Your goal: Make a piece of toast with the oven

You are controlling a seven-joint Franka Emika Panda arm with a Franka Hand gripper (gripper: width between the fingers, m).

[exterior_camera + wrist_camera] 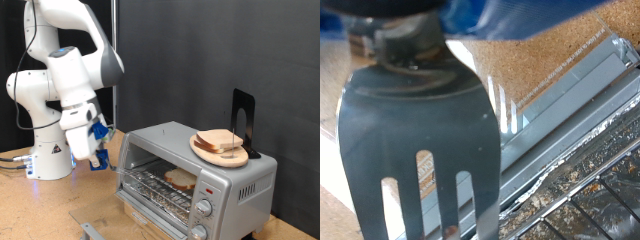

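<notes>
The oven (240, 185) is a silver-grey toaster oven standing at the exterior view's lower right, with its front open to view. A piece of toast (181, 180) lies on the wire rack inside. My gripper (97, 150), which has blue parts, hangs just off the oven's left side, level with its top edge. In the wrist view a slotted metal spatula (420, 120) with fork-like tines sticks out from the gripper and fills the foreground. The oven's rack and crumb-strewn foil tray (590, 190) lie behind it. My fingers themselves are blurred.
A round wooden plate (222, 156) with more bread slices (218, 141) sits on the oven's top, beside a black upright stand (243, 118). Round knobs (203, 208) are on the oven's front right. The robot base (50, 155) stands at the left, and the grey handle of the oven's open glass door is above the wooden table.
</notes>
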